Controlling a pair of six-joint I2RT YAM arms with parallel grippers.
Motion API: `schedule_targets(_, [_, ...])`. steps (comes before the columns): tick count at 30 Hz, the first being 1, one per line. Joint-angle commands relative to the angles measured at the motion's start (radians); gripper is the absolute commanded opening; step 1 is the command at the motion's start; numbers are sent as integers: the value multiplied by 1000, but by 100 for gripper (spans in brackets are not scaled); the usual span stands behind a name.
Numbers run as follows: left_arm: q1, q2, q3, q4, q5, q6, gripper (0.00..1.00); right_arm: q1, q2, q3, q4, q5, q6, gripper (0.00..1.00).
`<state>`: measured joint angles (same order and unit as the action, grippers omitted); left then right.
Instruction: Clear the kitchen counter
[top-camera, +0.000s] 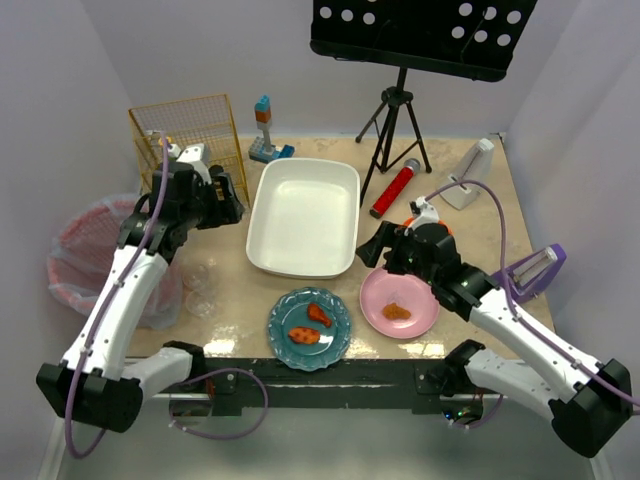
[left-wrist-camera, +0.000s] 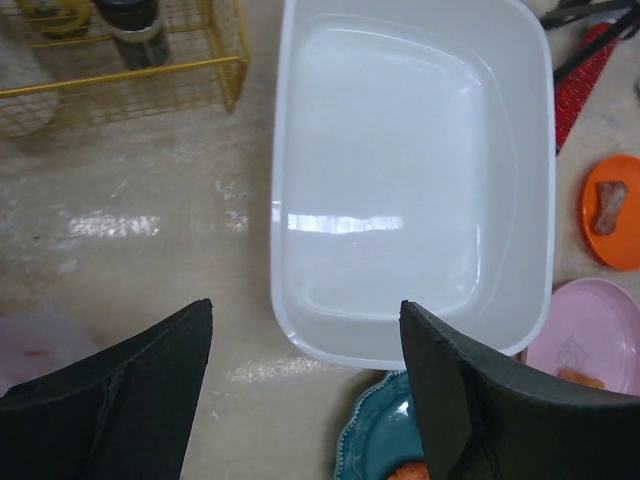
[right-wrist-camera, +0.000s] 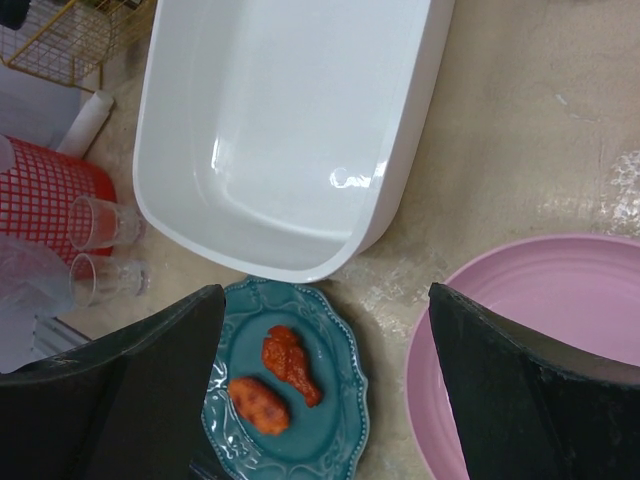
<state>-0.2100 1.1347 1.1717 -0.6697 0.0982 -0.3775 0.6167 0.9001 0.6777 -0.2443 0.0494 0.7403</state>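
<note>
The beige kitchen counter (top-camera: 480, 225) carries a white tub (top-camera: 303, 215) at its middle. In front of the tub lie a teal plate (top-camera: 309, 328) with two red chicken pieces (right-wrist-camera: 292, 362) and a pink plate (top-camera: 399, 303) with one piece of food. An orange plate (left-wrist-camera: 612, 210) with a brown piece lies right of the tub. My left gripper (left-wrist-camera: 305, 310) hangs open and empty over the tub's near left corner. My right gripper (right-wrist-camera: 325, 292) is open and empty above the counter, between the tub, the teal plate and the pink plate (right-wrist-camera: 560, 340).
A yellow wire basket (top-camera: 190, 140) and toy blocks (top-camera: 265, 135) stand at the back left. A red microphone (top-camera: 394, 190), a tripod stand (top-camera: 395, 130) and a white object (top-camera: 470, 172) are at the back right. Clear glasses (right-wrist-camera: 100, 222) stand at the left, a purple-handled tool (top-camera: 535, 270) at the right edge.
</note>
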Motion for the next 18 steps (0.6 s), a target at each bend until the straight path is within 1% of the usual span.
schedule_targets(1, [3, -91, 11, -88, -230, -63, 80, 8, 13, 7, 74, -32, 8, 88])
schedule_targets(8, [3, -98, 121, -171, -241, -44, 79, 11, 25, -13, 100, -45, 13, 88])
schedule_targets(10, [3, -86, 155, -206, -271, -35, 78, 12, 10, -24, 100, -39, 16, 88])
schedule_targets(13, [3, -75, 175, -234, -316, -15, 78, 12, -3, -43, 108, -42, 16, 88])
schedule_targets(18, [3, -69, 198, -255, -327, 0, 79, 26, 10, -23, 109, -42, -2, 87])
